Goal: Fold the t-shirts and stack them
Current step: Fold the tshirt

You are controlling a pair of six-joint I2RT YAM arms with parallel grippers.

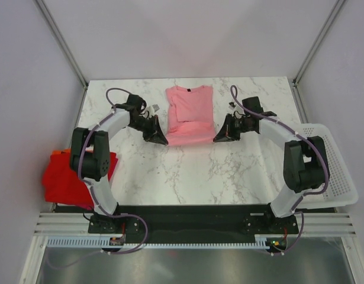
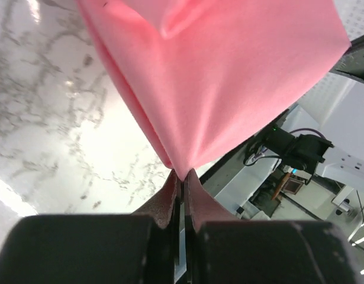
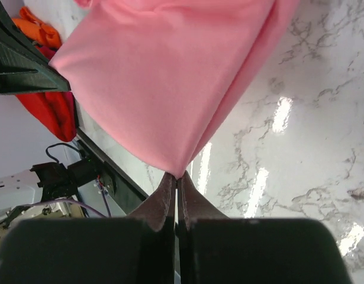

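Observation:
A light pink t-shirt (image 1: 189, 113) lies on the marble table (image 1: 193, 171), its sleeves folded in, collar at the far side. My left gripper (image 1: 161, 139) is shut on its near left hem corner, and the pink cloth (image 2: 229, 77) fans out from the closed tips of that gripper (image 2: 182, 175). My right gripper (image 1: 220, 137) is shut on the near right hem corner; the pink t-shirt (image 3: 170, 77) spreads from the pinched tips of that gripper (image 3: 177, 176). A folded red t-shirt (image 1: 66, 180) with an orange t-shirt (image 1: 60, 153) lies at the table's left edge.
A white perforated basket (image 1: 332, 171) sits at the right edge of the table, beside the right arm's base. The red t-shirt (image 3: 51, 112) and the orange t-shirt (image 3: 36, 29) also show at the left of the right wrist view.

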